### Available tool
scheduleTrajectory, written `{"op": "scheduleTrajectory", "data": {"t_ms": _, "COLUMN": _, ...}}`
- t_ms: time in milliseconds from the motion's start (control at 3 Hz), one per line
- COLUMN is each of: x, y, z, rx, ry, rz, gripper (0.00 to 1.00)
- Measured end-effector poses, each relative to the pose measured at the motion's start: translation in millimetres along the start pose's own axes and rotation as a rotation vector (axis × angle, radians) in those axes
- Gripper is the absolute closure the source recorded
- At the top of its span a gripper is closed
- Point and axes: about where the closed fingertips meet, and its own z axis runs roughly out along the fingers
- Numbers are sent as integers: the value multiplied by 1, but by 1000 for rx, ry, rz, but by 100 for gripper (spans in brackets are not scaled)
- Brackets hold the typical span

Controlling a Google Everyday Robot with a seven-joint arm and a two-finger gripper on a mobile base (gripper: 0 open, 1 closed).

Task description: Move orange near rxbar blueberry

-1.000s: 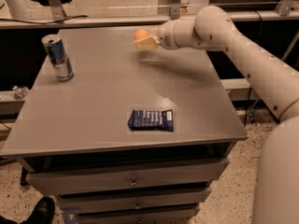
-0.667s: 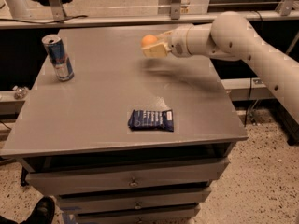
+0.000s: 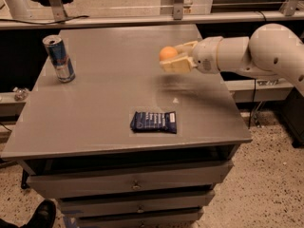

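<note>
The orange (image 3: 167,53) is a small round fruit held in my gripper (image 3: 172,58), lifted above the grey table (image 3: 104,89) right of its middle. The gripper comes in from the right on a white arm and its cream fingers (image 3: 176,65) are shut on the orange. The rxbar blueberry (image 3: 154,122) is a flat dark navy wrapper with white lettering, lying flat near the table's front edge, in front of and slightly left of the orange.
A tall blue-and-silver drink can (image 3: 59,59) stands at the table's left side. Drawers (image 3: 133,184) sit under the tabletop. A rail (image 3: 142,20) runs behind the table. A dark shoe (image 3: 40,215) shows on the floor at bottom left.
The gripper has carried the orange forward from the table's far part towards the middle, closer to the rxbar blueberry.
</note>
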Motion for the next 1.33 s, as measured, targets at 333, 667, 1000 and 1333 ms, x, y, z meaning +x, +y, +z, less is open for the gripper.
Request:
{"op": "scheduleTrajectory", "data": {"t_ms": 333, "x": 11, "y": 20, "z": -31, "rx": -19, "ry": 0, "rz": -2, "gripper": 100}}
{"op": "scheduleTrajectory", "data": {"t_ms": 667, "x": 24, "y": 44, "z": -57, "rx": -60, "ry": 10, "rz": 0, "gripper": 100}}
{"op": "scheduleTrajectory", "data": {"t_ms": 1000, "x": 38, "y": 70, "z": -79, "rx": -113, "ry": 15, "rz": 6, "gripper": 100}}
{"op": "scheduleTrajectory", "data": {"t_ms": 1333, "x": 51, "y": 97, "z": -92, "rx": -186, "ry": 8, "rz": 6, "gripper": 100}}
